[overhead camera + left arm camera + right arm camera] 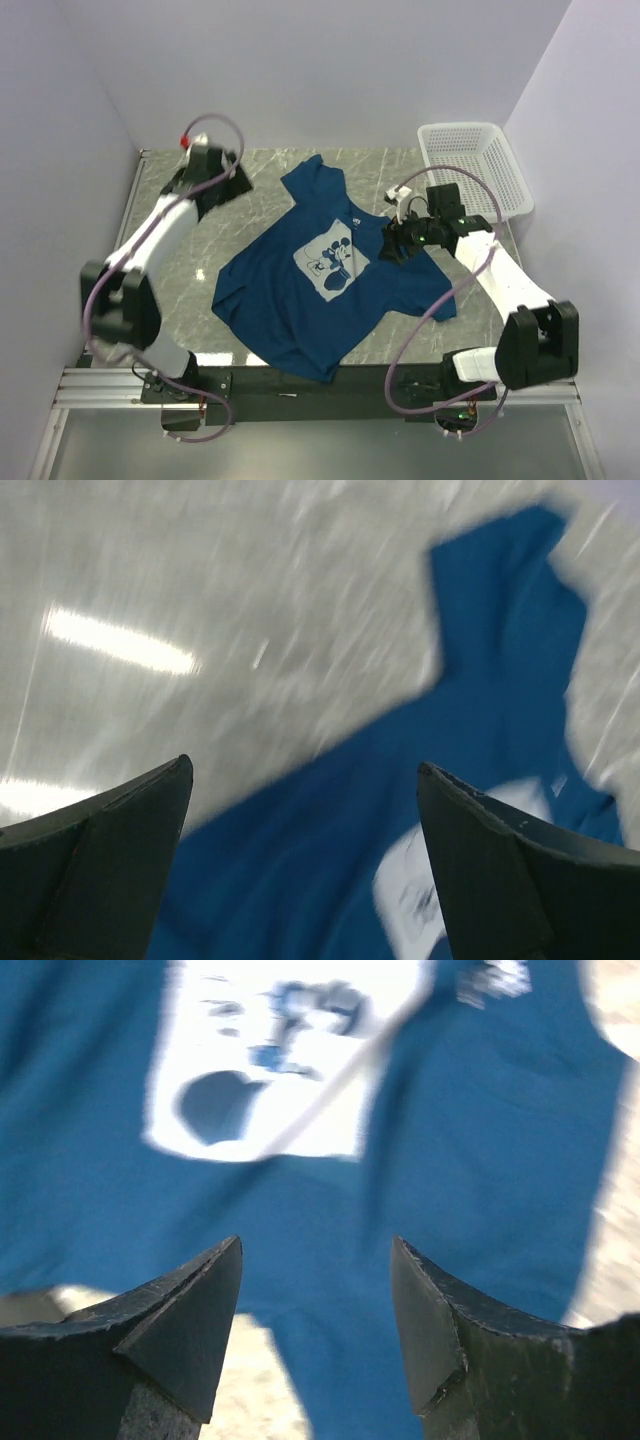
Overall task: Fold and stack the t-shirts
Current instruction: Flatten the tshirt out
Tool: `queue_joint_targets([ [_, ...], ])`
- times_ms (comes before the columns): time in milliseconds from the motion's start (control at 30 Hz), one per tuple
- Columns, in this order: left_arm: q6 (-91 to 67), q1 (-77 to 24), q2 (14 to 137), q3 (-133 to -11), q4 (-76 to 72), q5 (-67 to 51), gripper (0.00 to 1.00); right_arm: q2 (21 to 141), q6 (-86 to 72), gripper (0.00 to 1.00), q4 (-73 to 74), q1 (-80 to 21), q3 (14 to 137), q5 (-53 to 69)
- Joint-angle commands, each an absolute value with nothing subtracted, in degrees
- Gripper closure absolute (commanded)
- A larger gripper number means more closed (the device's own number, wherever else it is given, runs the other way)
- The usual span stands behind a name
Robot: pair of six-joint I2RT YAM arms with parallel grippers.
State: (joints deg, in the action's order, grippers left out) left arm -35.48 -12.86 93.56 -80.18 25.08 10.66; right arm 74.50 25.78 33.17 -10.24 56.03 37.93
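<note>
The table (pixel 265 165) has a grey-green marbled top. One blue t-shirt (pixel 300 300) lies spread flat across its middle, set slantwise, with the pale print (pixel 335 262) facing up. The collar points toward the right edge, one sleeve toward the far edge and the other toward the near right corner. The hem lies to the near left, one corner reaching the near edge. A white mesh basket (pixel 470 165) stands at the far right corner, apart from the t-shirt.

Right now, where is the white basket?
In the top view, the basket sits in the far right corner of the table, just beyond the right hand, apart from the shirt.
</note>
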Motion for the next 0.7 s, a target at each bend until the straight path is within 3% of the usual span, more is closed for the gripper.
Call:
queue_joint_targets([
  [0,-41.38,-11.95,79.91,-63.85,25.84,3.7,0.01,80.22,20.23,0.33,26.64,-10.37,62.73,22.97],
  [67,-45.24,-11.78,74.74,-54.03,26.89,3.52,0.0,88.88,18.64,0.33,27.67,-10.46,66.95,15.69],
  [167,-50.16,-11.6,70.07,-47.22,30.14,6.14,0.02,100.32,18.46,0.35,31.19,-10.28,79.24,10.48],
  [267,-52.99,-11.51,67.07,-43.96,31.99,7.21,0.04,105.54,18.28,0.35,31.64,-10.2,82.95,8.79],
  [600,-53.18,-10.9,76.19,-41.92,30.77,8.44,0.18,106.52,18.28,0.34,30.59,-10.11,80.07,9.05],
  [667,-51.95,-10.9,79.69,-43.24,30.06,6.69,0.25,106.52,18.46,0.34,30.59,-10.11,79.46,9.05],
])
